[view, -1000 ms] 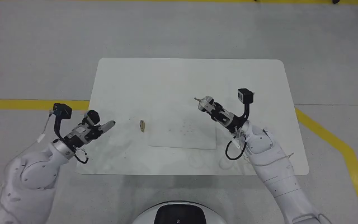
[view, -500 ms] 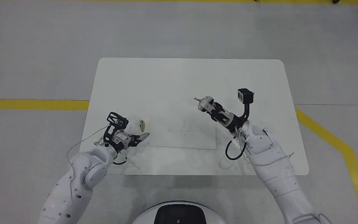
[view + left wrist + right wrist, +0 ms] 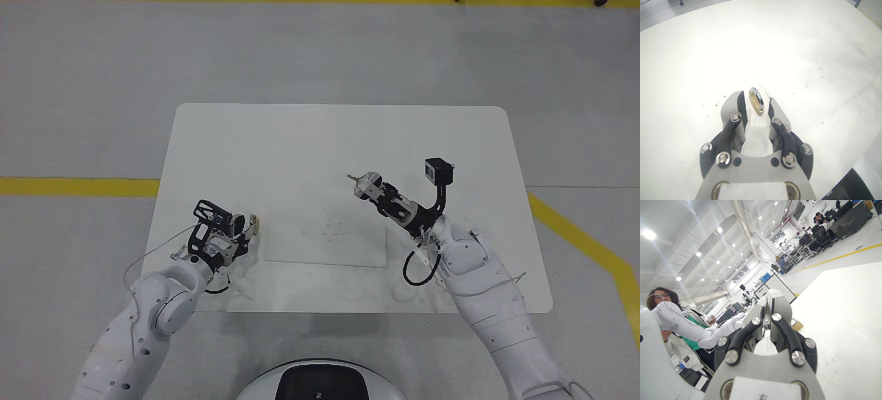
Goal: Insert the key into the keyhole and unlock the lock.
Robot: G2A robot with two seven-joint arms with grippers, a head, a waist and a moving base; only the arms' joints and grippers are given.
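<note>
Currently the lock (image 3: 755,106), a small brass body with a silver shackle, lies on the white surface (image 3: 300,140), toward the robot's left and about midway between the front and back edges. It sits just beside the left edge of a pale rectangular sheet (image 3: 325,245) on the surface. The left gripper (image 3: 755,97) is low over the lock with its fingers (image 3: 741,106) open. One finger sits on each side of the lock with a gap showing, so they do not touch it. In the top view the lock (image 3: 255,222) shows at the tips of the left gripper (image 3: 247,229).

The right gripper (image 3: 367,184) is well apart from the lock, over the middle-right of the surface. It is held above the surface, with its fingers (image 3: 780,306) closed together. A thin key (image 3: 353,179) sticks out of the tips, pointing mostly to the left. From the right wrist the lock (image 3: 797,325) shows farther off on the surface. A yellow floor line (image 3: 70,186) runs past the surface on both sides.
</note>
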